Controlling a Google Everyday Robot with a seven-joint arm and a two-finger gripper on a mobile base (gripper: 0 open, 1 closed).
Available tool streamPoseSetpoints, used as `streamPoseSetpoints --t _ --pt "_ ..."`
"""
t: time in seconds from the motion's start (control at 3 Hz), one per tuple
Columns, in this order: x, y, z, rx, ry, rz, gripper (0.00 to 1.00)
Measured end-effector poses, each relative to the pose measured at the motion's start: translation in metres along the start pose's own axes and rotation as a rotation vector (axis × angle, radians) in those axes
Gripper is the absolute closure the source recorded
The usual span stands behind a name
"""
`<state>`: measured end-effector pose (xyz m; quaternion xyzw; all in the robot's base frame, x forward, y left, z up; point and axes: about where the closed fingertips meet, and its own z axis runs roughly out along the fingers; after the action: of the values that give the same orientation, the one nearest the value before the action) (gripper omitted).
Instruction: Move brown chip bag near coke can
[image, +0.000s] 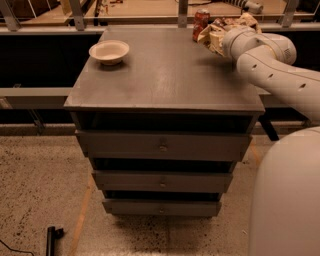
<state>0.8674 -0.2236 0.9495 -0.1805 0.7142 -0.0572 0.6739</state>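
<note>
Starting nearest, the grey drawer cabinet (170, 75) carries a cream bowl (109, 51) on its left side. At the far right corner the gripper (226, 40) meets the brown chip bag (214, 39), which sits just beside the coke can (201, 24). Whether the gripper is clamped on the bag I cannot tell. The bag looks light, soft and crinkly, so a pinch on a crimped end should hold best.

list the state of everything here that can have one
small red soda can: upright, far right corner of the cabinet top
crinkled brown and cream chip bag: crumpled, at the claw, right beside the can
claw: at the bag, mostly hidden from view
cream round bowl: upright, empty
three grey drawers: look shut
</note>
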Motion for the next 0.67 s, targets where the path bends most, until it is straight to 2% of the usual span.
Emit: streamPoseSetpoints --t 0.33,0.67 --pt "0.015 0.011 0.029 -0.018 -0.005 0.01 1.0" --pt "0.028 0.015 0.051 -0.02 0.001 0.008 0.85"
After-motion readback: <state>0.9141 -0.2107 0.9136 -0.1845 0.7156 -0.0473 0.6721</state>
